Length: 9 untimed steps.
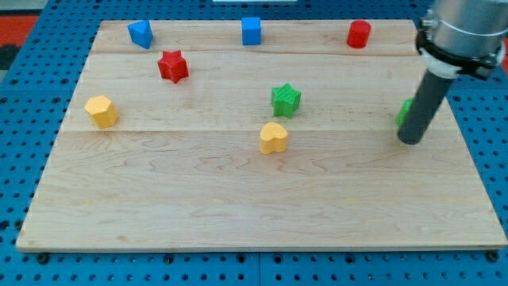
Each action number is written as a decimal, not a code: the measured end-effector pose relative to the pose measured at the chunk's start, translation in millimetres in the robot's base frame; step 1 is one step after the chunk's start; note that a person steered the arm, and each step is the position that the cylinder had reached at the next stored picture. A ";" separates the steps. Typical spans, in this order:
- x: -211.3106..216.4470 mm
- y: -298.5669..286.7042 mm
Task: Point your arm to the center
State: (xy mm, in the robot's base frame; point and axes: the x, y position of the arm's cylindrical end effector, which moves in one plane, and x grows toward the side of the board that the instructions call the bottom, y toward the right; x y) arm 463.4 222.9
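Observation:
My tip (411, 141) rests on the wooden board (238, 206) near its right edge, well to the right of the board's middle. A green block (405, 113) is mostly hidden behind the rod, just above the tip. A green star block (286, 100) and a yellow heart block (274, 137) lie near the board's middle, far to the left of the tip.
A red star block (172, 66) and a yellow hexagon block (101, 110) lie at the left. A blue block (141, 33), a blue cube (252, 30) and a red cylinder (359, 34) stand along the top edge.

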 end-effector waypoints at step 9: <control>-123.6 -76.8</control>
State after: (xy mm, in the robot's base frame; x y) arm 339.8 146.1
